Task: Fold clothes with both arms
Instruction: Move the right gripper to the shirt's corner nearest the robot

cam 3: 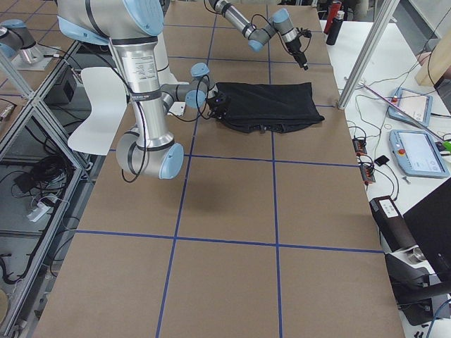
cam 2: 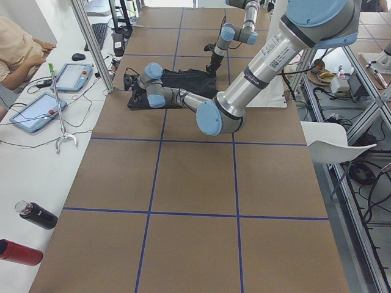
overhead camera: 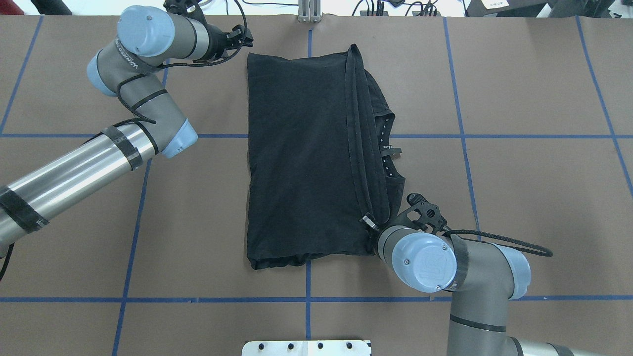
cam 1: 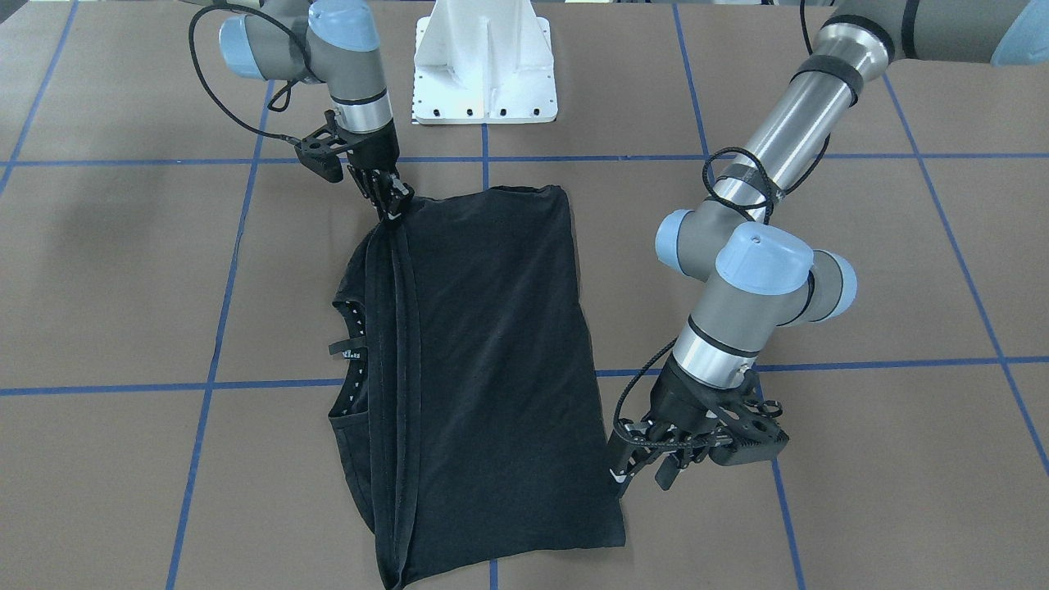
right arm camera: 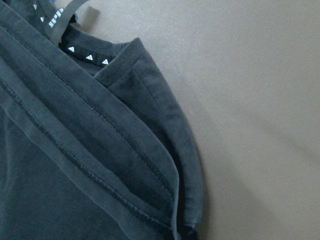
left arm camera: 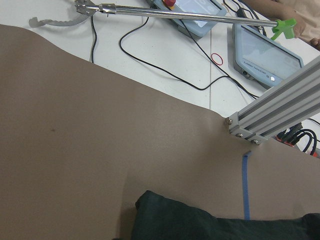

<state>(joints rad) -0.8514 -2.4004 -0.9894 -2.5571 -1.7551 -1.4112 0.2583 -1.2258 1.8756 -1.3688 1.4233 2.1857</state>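
At right claw (cam 1: 387, 199): jaws closing on black T-shirt (cam 1: 492, 344) corner, doubled hem gathered
Beside left claw (cam 1: 643, 472): T-shirt's opposite corner, fingers apart, gripping nothing
T-shirt: folded flat on table (cam 1: 819, 508), between both claws

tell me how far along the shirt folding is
Done: the black T-shirt has one fold, its hem lying by the collar. Now: the right claw is closing on a hem corner; the left claw hangs open beside the cloth. Left: release, then probably a crosswise fold.
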